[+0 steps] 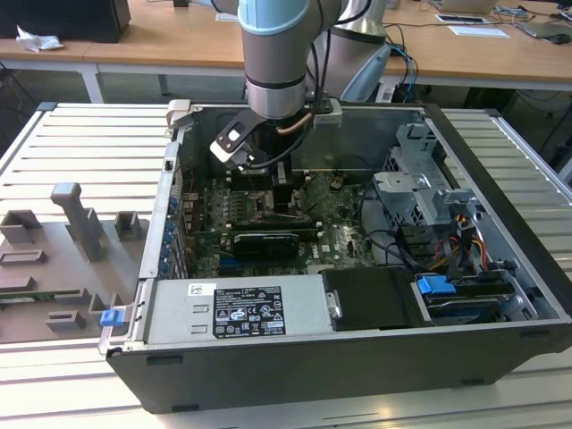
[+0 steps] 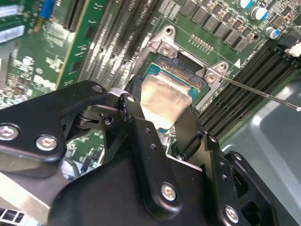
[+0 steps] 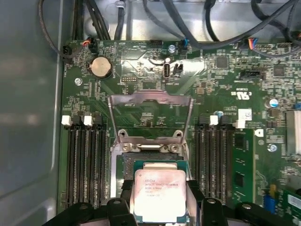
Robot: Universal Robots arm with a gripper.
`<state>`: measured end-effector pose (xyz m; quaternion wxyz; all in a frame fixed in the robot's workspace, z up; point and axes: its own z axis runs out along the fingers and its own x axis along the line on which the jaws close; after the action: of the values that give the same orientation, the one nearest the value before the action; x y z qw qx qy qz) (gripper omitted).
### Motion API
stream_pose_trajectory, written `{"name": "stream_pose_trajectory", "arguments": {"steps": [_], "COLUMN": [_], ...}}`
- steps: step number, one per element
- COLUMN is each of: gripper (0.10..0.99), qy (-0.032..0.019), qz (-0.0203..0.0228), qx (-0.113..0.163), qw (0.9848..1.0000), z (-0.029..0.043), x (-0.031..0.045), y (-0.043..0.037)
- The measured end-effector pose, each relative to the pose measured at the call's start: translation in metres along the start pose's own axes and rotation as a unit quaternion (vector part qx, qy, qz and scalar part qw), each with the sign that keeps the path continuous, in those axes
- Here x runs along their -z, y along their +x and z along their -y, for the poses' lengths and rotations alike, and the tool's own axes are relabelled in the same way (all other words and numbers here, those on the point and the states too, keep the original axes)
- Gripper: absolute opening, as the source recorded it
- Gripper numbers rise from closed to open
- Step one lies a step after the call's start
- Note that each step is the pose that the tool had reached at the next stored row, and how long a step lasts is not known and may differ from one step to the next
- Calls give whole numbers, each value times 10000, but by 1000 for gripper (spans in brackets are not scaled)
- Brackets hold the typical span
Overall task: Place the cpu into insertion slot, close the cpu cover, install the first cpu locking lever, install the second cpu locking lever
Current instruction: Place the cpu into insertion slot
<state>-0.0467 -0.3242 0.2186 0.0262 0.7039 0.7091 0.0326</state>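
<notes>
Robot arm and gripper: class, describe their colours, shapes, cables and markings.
The arm is a silver-grey cylinder with a pale blue joint cap and a dark ring. A white-and-black box and black cables sit at its wrist. The gripper is matte black, built of angular linked plates with silver screws.

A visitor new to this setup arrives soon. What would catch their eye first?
The arm reaches down into the open computer case in the exterior view. In both wrist views the gripper clasps the silver cpu over the socket; the first wrist view shows the cpu cover swung open beyond it.
</notes>
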Motion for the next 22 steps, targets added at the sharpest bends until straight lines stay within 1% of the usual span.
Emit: {"name": "stream_pose_trajectory", "arguments": {"steps": [3, 5, 17, 22], "gripper": [529, 529, 529, 529], "qy": [6, 13, 40, 40], "qz": [2, 5, 9, 9], "qx": [0, 1, -2, -2], "qw": [10000, 10000, 10000, 10000], "z": [8, 10, 7, 7], "x": [-70, -98, -180, -185], "y": [30, 35, 66, 66]}}
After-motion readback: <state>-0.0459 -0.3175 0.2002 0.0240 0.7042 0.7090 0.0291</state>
